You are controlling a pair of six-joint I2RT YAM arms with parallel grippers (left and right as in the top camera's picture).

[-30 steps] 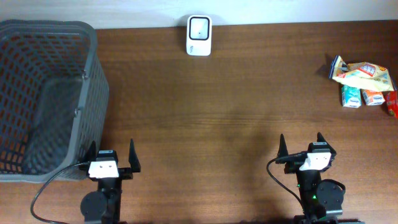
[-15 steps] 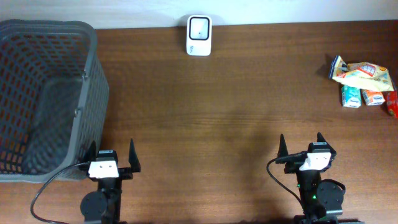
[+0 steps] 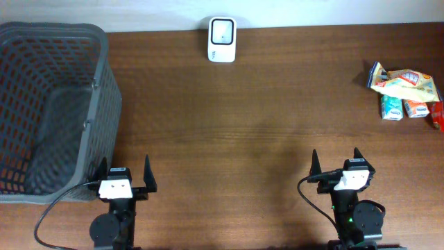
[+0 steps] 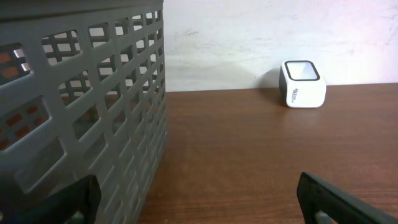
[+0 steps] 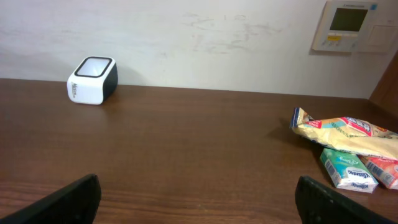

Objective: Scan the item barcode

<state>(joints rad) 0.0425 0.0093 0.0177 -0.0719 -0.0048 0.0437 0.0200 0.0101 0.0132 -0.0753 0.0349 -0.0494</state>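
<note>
A white barcode scanner (image 3: 222, 39) stands at the table's far edge, also visible as the scanner (image 4: 302, 83) and the scanner (image 5: 92, 80) from both wrists. The items lie at the far right: a yellow snack bag (image 3: 404, 82) over a green carton (image 3: 391, 107), an orange carton (image 3: 415, 108) and a red pack (image 3: 438, 116). From the right wrist I see the bag (image 5: 348, 134) and green carton (image 5: 347, 168). My left gripper (image 3: 125, 171) and right gripper (image 3: 336, 162) rest at the near edge, both open and empty, far from the items.
A large grey mesh basket (image 3: 41, 104) fills the left side, and its wall (image 4: 81, 112) stands close to my left gripper. The brown wooden table (image 3: 257, 118) ends at a white wall behind the scanner.
</note>
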